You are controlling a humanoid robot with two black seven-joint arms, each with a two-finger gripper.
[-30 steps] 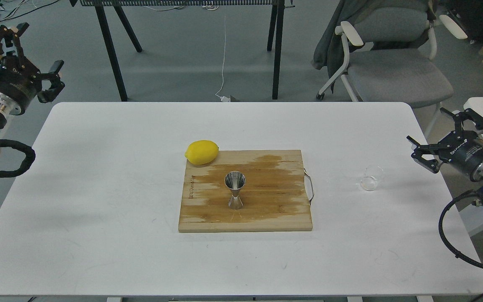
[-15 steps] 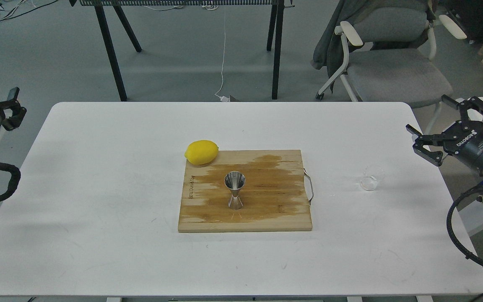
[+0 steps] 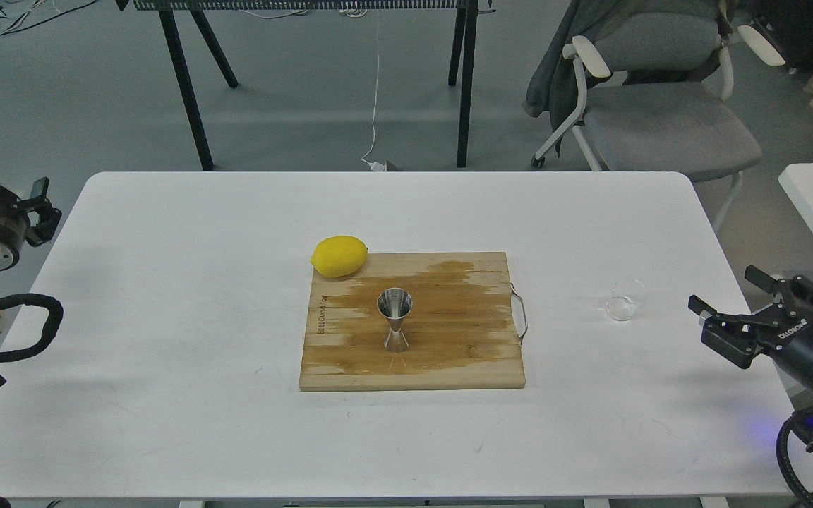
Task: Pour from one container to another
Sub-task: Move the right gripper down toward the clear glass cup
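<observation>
The small clear cup [image 3: 624,300] stands upright on the white table [image 3: 166,296], to the right of the wooden cutting board [image 3: 463,353]. The steel jigger [image 3: 396,321] stands upright at the middle of the board. My right gripper [image 3: 724,289] is open at the table's right edge, about a hand's width right of the cup and apart from it, with nothing between its fingers. My left gripper [image 3: 5,166] is off the table's left edge, far from both containers, its fingers spread open and empty.
A yellow lemon [image 3: 339,255] rests at the board's far left corner. The board has a metal handle [image 3: 521,321] on its right side and a wet stain. Behind the table stand a grey chair [image 3: 660,120] and black table legs [image 3: 184,85].
My right gripper has dropped lower and nearer, now level with the cup on its right. My left gripper came down from its raised pose. Cup, jigger and lemon have not moved.
</observation>
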